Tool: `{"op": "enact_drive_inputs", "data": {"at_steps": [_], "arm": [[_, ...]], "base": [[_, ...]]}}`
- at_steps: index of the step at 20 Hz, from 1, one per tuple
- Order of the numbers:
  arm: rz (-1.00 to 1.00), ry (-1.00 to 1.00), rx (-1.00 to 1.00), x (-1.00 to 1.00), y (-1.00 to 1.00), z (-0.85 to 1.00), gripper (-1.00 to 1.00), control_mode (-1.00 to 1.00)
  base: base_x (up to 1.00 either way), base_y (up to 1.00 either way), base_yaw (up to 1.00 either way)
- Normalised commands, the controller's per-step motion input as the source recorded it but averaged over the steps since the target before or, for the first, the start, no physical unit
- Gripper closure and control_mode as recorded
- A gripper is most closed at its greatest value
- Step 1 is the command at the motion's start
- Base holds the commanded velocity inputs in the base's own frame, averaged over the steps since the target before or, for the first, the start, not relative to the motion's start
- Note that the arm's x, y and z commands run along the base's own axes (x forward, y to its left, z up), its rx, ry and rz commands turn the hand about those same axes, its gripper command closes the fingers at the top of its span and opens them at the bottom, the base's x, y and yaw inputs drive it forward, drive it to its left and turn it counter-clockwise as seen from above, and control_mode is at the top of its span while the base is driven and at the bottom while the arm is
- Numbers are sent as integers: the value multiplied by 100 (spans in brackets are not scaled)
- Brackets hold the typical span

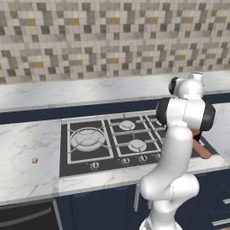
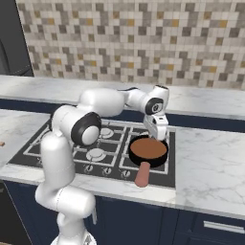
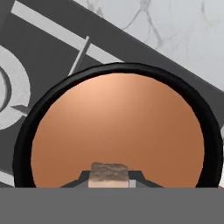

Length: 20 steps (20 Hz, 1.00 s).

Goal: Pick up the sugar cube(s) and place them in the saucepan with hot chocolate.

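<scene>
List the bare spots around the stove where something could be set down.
Free: marble counter right of the stove, and the counter left of it except one sugar cube. Crowded: the stove's right side, where the saucepan sits under the gripper, which holds another cube.

arm: reaches forward, hand pointing down | gripper (image 3: 109, 176): fingers closed on a sugar cube (image 3: 109, 172); held low

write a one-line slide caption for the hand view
Gripper holding a sugar cube directly above the hot chocolate in the black saucepan on the stove.
</scene>
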Motion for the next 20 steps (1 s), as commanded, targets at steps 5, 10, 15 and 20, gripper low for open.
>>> {"op": "enact_drive_inputs", "data": {"at_steps": [5, 10, 15, 20], "arm": [[1, 0, -3, 5, 0, -52, 100, -100], [0, -3, 0, 0, -1, -40, 100, -100], [0, -1, 0, 0, -1, -29, 100, -100], [0, 3, 0, 0, 0, -3, -100, -100]], "base": [[0, 0, 0], [0, 0, 0], [0, 0, 0], [0, 0, 0]]}}
